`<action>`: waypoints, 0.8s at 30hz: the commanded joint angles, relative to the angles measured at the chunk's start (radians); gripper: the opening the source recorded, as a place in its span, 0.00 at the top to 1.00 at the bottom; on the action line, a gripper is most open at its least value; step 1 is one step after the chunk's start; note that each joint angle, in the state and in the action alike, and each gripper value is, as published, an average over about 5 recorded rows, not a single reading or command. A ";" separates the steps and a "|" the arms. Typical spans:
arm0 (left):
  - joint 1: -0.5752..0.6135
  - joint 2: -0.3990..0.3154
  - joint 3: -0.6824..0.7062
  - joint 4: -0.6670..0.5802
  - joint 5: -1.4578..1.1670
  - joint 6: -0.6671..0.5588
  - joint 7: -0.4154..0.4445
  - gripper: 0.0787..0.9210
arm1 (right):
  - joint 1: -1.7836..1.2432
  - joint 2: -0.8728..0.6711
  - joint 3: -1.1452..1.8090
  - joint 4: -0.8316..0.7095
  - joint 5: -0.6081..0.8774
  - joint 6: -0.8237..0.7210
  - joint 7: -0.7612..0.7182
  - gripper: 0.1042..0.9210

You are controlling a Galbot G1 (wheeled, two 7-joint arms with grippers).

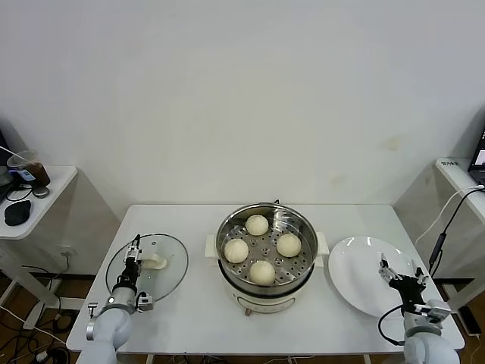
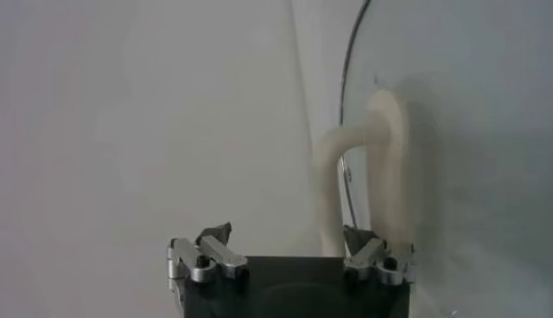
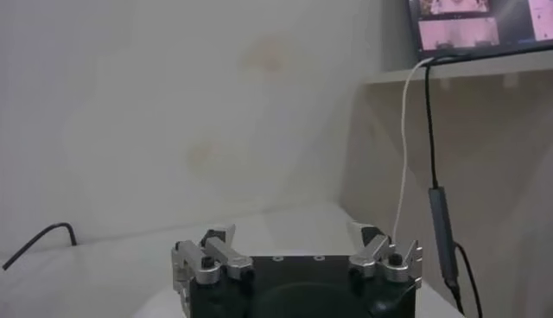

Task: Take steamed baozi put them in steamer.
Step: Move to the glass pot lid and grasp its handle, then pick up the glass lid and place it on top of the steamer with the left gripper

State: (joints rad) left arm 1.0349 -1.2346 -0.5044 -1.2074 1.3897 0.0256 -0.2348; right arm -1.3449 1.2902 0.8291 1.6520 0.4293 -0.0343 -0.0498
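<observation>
Several cream-white baozi lie in the steel steamer (image 1: 261, 301) at the table's middle: one at the back (image 1: 257, 224), one left (image 1: 236, 250), one right (image 1: 288, 244), one in front (image 1: 262, 271). My left gripper (image 1: 133, 255) is open and empty over the near-left part of the glass lid (image 1: 170, 254). In the left wrist view the left gripper (image 2: 289, 244) stands next to the lid's cream handle (image 2: 384, 164). My right gripper (image 1: 402, 274) is open and empty over the near-right edge of the white plate (image 1: 360, 269); it also shows in the right wrist view (image 3: 298, 244).
The plate is bare. The glass lid (image 2: 458, 104) lies flat on the table's left side. A side table (image 1: 45, 197) with a cup stands at far left. A cable (image 3: 429, 164) hangs by a shelf at the table's right.
</observation>
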 commanded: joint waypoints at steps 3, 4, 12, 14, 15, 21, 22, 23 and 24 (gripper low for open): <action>-0.015 0.013 0.002 0.014 -0.017 -0.018 -0.011 0.36 | 0.003 0.007 -0.008 -0.005 -0.005 0.002 0.000 0.12; -0.016 0.016 0.002 0.012 -0.017 -0.018 -0.008 0.41 | 0.003 0.009 -0.010 -0.006 -0.006 0.002 -0.001 0.12; 0.022 0.027 0.007 -0.097 -0.075 0.052 0.092 0.67 | 0.006 0.017 -0.023 -0.007 -0.016 0.003 -0.002 0.12; 0.061 0.027 0.006 -0.197 -0.120 0.118 0.155 0.74 | 0.008 0.018 -0.027 -0.007 -0.019 0.002 -0.002 0.12; 0.081 0.027 0.009 -0.247 -0.134 0.158 0.172 0.78 | 0.009 0.019 -0.028 -0.007 -0.020 0.001 -0.002 0.12; 0.164 0.017 0.065 -0.481 -0.067 0.491 0.246 0.89 | 0.019 0.024 -0.042 -0.007 -0.022 -0.001 -0.003 0.12; 0.168 0.008 0.073 -0.511 -0.032 0.549 0.273 0.89 | 0.019 0.025 -0.044 -0.004 -0.022 -0.002 -0.004 0.12; 0.169 -0.005 0.076 -0.532 0.004 0.588 0.296 0.89 | 0.019 0.025 -0.045 -0.001 -0.021 -0.004 -0.004 0.12; 0.168 -0.025 0.074 -0.549 0.049 0.621 0.316 0.89 | 0.019 0.025 -0.046 0.005 -0.020 -0.006 -0.004 0.12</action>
State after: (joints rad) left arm 1.1194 -1.2159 -0.4713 -1.4432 1.3174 0.2296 -0.0967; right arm -1.3277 1.3145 0.7888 1.6447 0.4084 -0.0356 -0.0531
